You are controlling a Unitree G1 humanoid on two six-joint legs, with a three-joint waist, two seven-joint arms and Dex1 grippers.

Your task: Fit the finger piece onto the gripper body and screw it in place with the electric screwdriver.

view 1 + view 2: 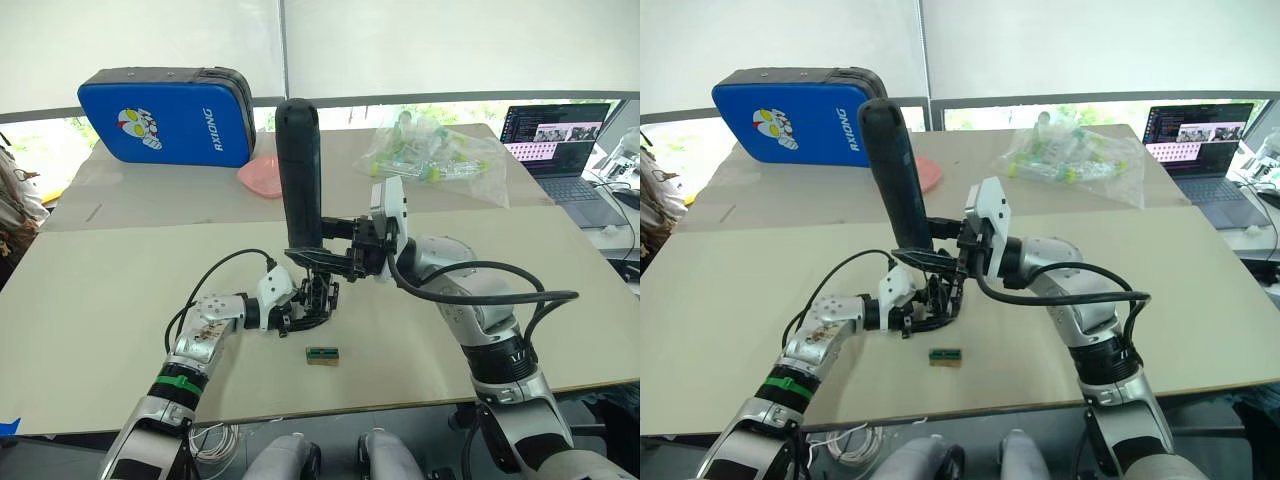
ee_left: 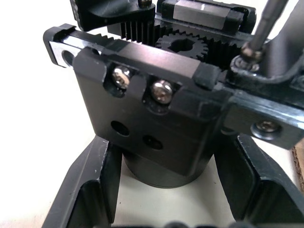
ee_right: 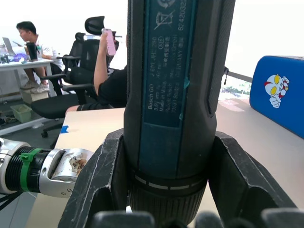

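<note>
While the left gripper [image 1: 300,305] clamps the body [image 2: 156,137], the right gripper [image 1: 320,258] grips the screwdriver [image 1: 299,180], bit on a screw; fastening looks underway.

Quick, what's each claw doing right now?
Left claw: closed on the small black blocky gripper body.
Right claw: closed on the thick black cylindrical electric screwdriver.
</note>
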